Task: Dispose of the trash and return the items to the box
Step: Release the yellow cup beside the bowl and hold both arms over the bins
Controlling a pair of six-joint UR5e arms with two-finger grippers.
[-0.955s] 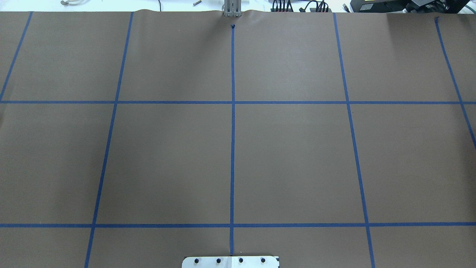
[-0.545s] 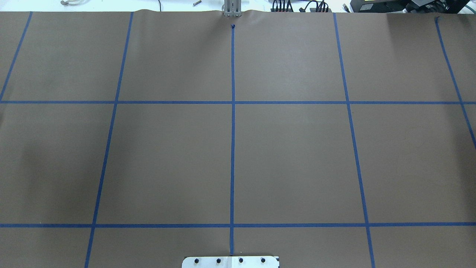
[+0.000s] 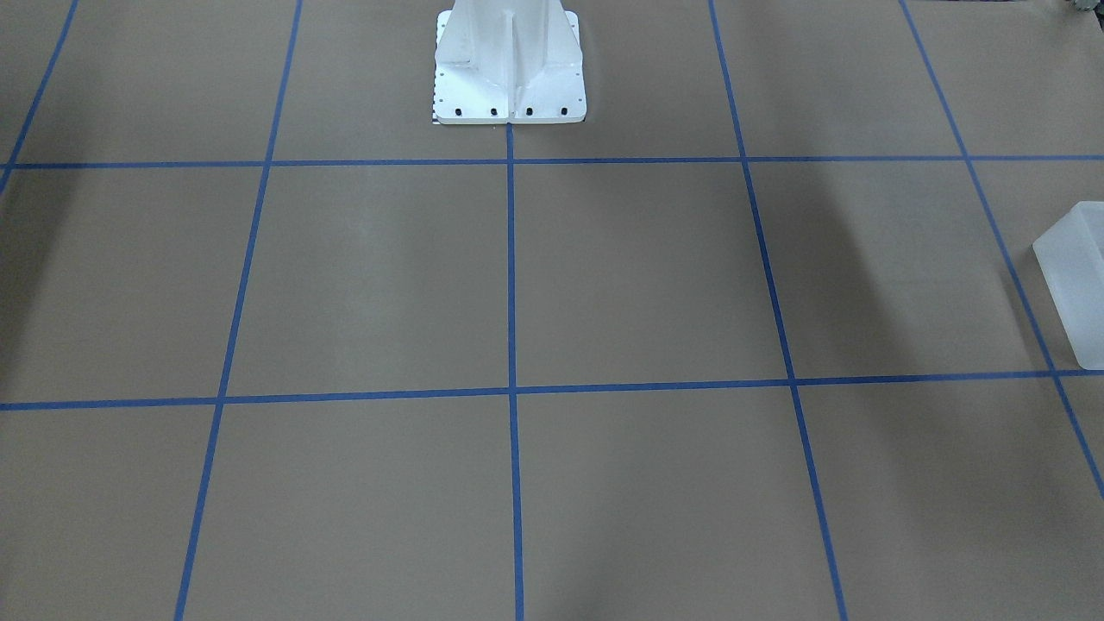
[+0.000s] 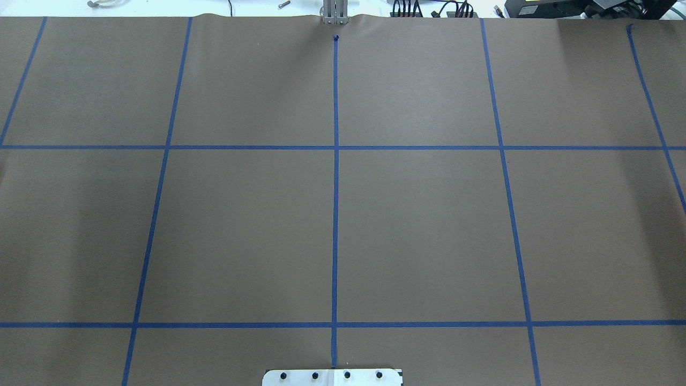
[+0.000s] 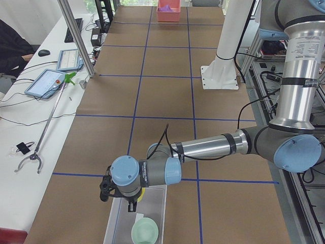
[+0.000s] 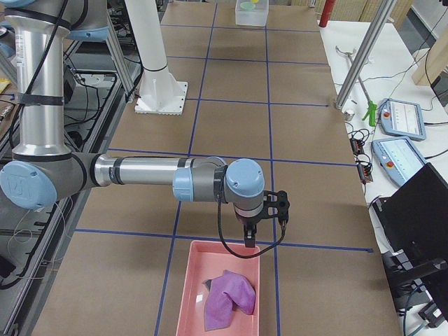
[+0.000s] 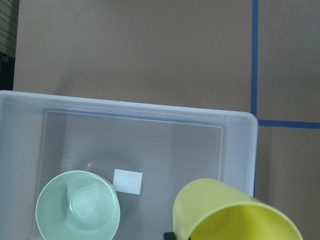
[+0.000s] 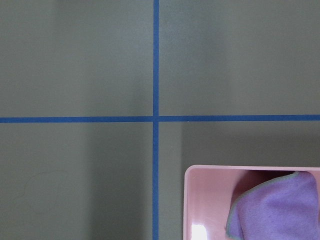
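Left end effector (image 5: 119, 199) hangs over the box (image 7: 150, 112) at the desk's (image 4: 418, 230) left end edge. It is closed on the yellow cup. The yellow cup (image 7: 235, 215) is tilted close beneath it, above the box's wall near a corner. The mint bowl (image 7: 77, 205) already lies inside. Likely hazard: released here, the cup could strike the rim and roll onto the desk. Right end effector (image 6: 266, 222), wide open, hovers at the right end edge over the pink tray (image 6: 189, 280) holding the purple cloth (image 6: 227, 297).
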